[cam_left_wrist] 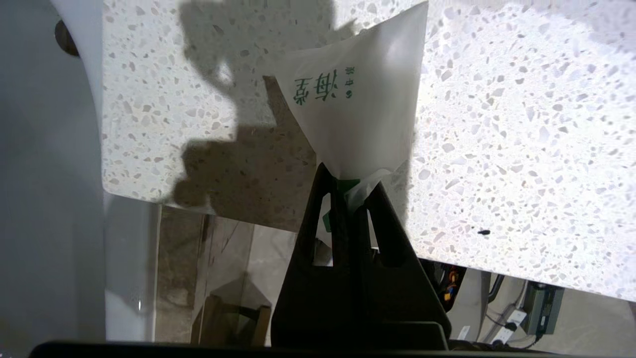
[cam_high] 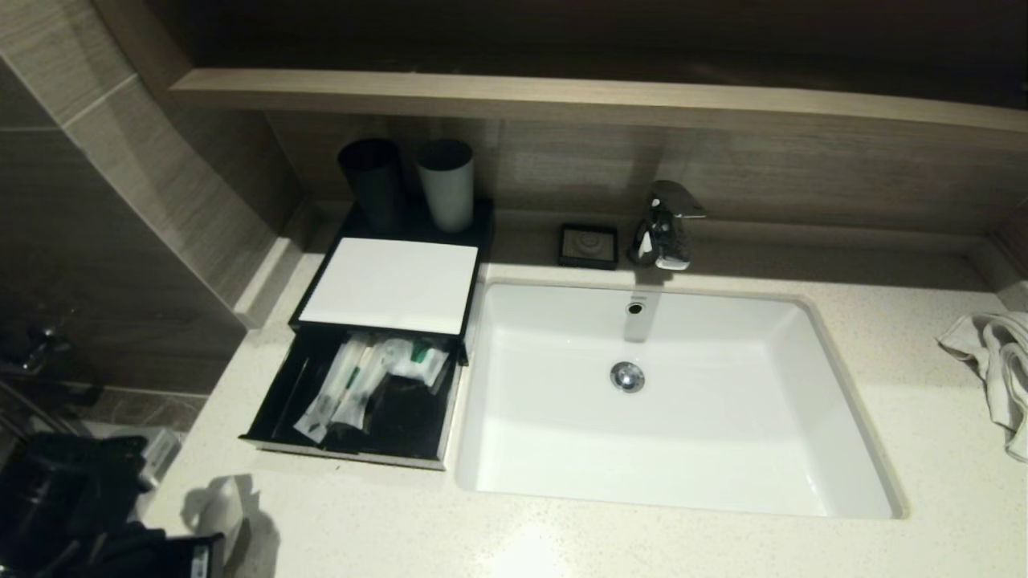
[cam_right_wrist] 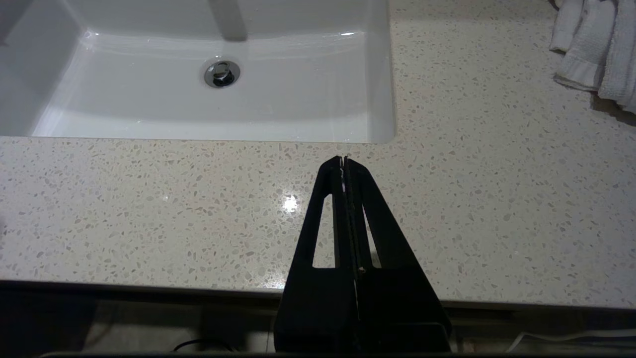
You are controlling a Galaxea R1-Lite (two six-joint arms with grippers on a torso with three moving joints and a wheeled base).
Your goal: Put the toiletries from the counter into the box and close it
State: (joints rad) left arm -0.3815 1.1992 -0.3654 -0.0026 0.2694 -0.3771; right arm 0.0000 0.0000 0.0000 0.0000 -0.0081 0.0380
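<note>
Pinching pouch [cam_left_wrist: 360, 107] by corner in my left hand [cam_left_wrist: 354, 186], clenched on it: thin film, so edge grip lets it hang clear above counter [cam_left_wrist: 521, 149]. Box [cam_high: 389, 285] drawer open, ready, other toiletries [cam_high: 353, 385] inside. Right hand [cam_right_wrist: 344, 161] clenched empty, parked over counter front.

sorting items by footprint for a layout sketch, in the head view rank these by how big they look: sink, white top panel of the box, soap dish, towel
1. sink, by far the largest
2. white top panel
3. towel, though the picture's edge cuts it off, so its full size is unsure
4. soap dish, the smallest
</note>
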